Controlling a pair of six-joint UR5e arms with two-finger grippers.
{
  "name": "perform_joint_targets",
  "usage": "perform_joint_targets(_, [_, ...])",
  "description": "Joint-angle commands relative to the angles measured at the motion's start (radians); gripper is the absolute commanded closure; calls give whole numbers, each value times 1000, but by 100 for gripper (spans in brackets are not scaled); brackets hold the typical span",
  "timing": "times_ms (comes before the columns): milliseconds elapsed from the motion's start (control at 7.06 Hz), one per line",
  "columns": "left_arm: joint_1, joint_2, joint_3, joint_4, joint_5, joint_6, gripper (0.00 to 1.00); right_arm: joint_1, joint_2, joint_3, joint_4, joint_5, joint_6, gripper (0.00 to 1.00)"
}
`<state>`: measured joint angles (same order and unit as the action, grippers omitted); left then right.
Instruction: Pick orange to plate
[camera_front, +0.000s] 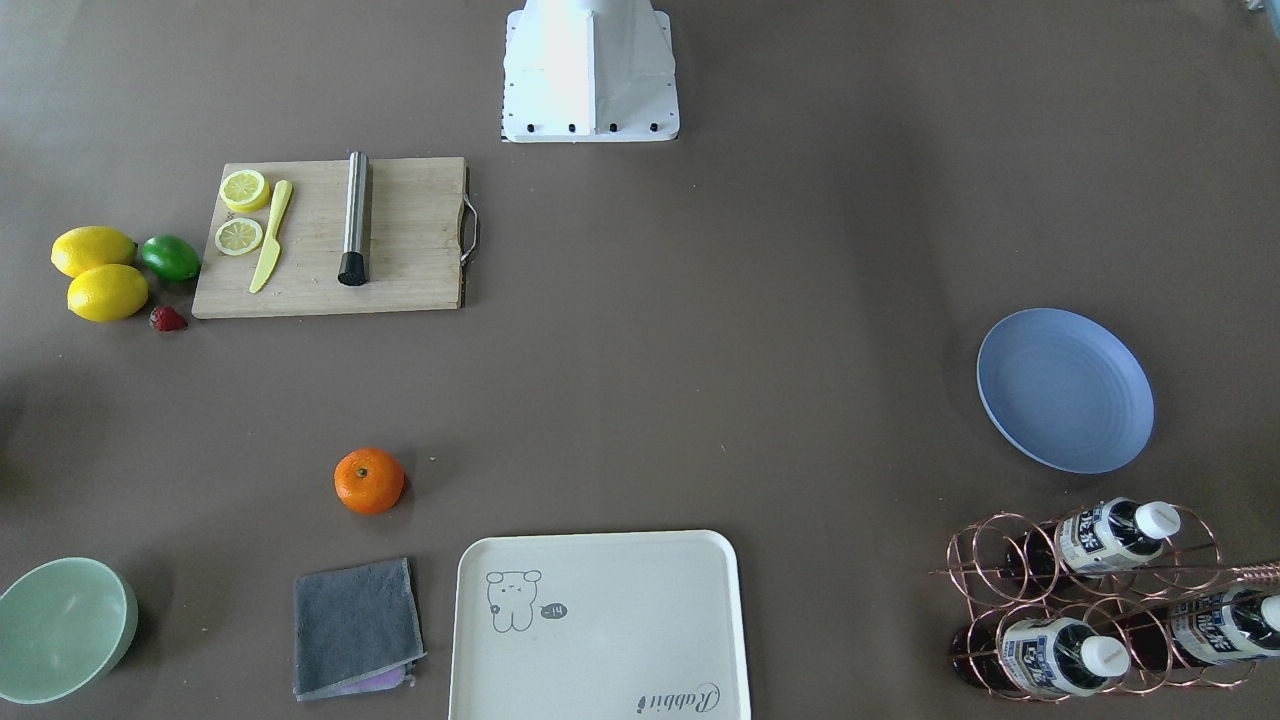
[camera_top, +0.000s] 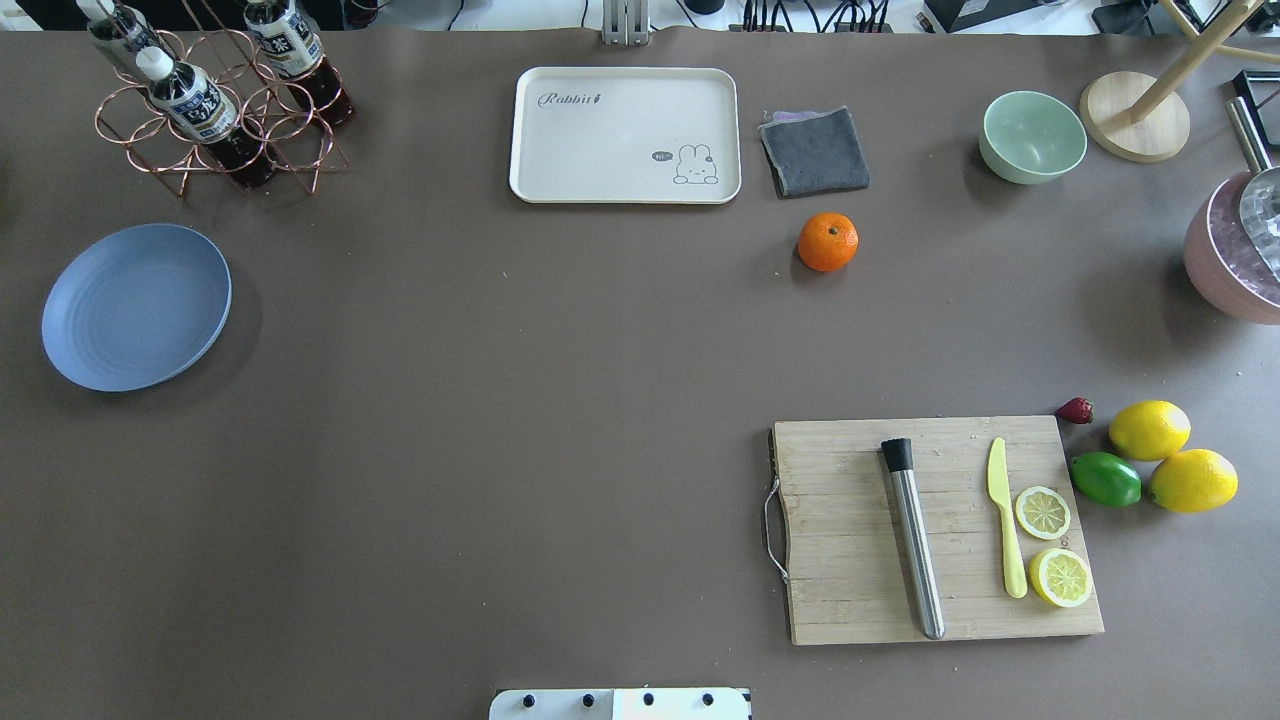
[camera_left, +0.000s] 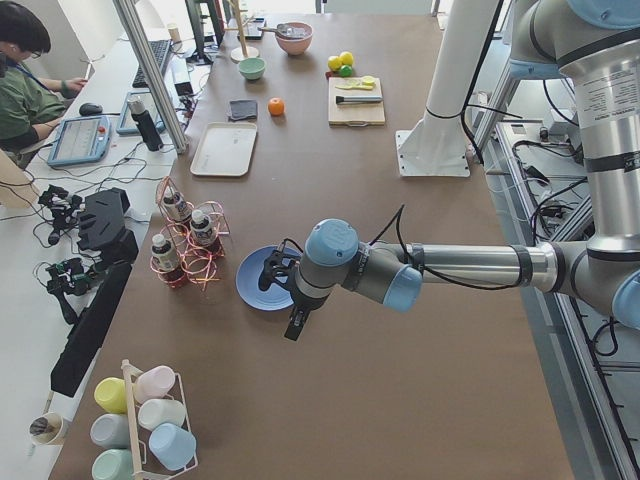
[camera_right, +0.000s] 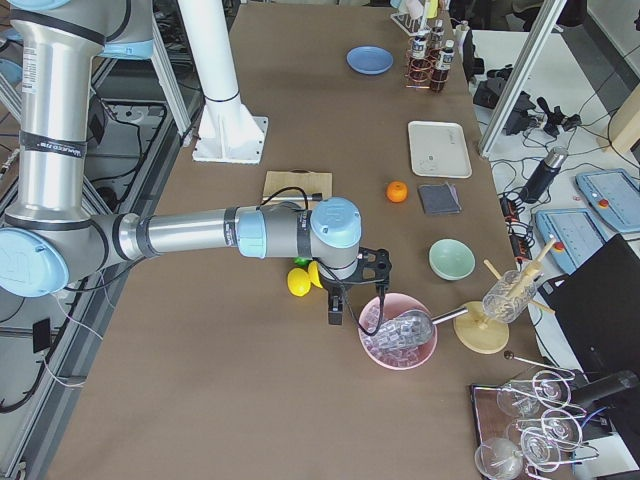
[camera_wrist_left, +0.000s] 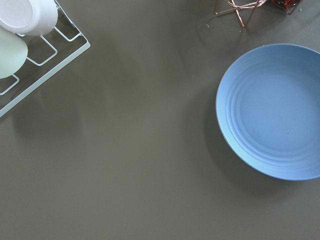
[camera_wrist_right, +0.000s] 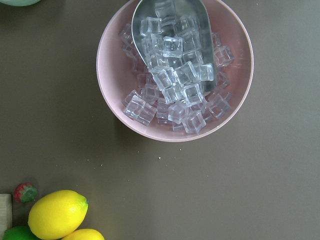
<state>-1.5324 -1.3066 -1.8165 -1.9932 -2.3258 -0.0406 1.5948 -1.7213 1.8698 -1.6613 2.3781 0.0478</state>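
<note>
Front opposes overhead, left wrist downward — over plate (camera_wrist_left: 272, 110)

This is a robotics lab, staged with kitchen things such as a cutting board (camera_left: 356, 108). A long brown table (camera_left: 430, 380) carries a white robot pedestal (camera_left: 460, 70), and a jointed metal arm (camera_left: 470, 265) reaches over it. Aluminium frame posts (camera_left: 150, 70) line its edge, cables (camera_left: 520, 130) trail at three o'clock, and at ten o'clock a person (camera_left: 20, 70) sits beside a tablet (camera_left: 80, 140).

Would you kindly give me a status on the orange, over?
Left claw near plate, right claw near ice bowl, both open. Orange untouched on table beside grey cloth. Plate empty; path unobstructed.
</note>
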Motion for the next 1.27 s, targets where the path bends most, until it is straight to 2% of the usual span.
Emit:
perform_joint_targets(0, [0,3,11,-7,-1,-1,2,1,5,0,-2,4,1,0])
perform_joint_targets(142, [0,1,20,-9,-1,-1,2,1,3,0,0,45,0,0])
perform_joint_targets(283, [3,-6,38,-27,0,-1,2,1,5,2,2,47,0,0])
perform_joint_targets(425, [8,-29,77,-44,-1,-60,2,1,5,2,26,47,3,0])
perform_joint_targets(566, [43,-58,118,-94,-12,-196,2,1,6,2,28,50,4,0])
perform_joint_targets(850, [142,-106,263,-368,-50,-485,2,1,9,12,41,50,62,0])
perform_joint_targets(1133, [253,-216,440,-591,-20,-715,2,-6,8,11,89,52,125,0])
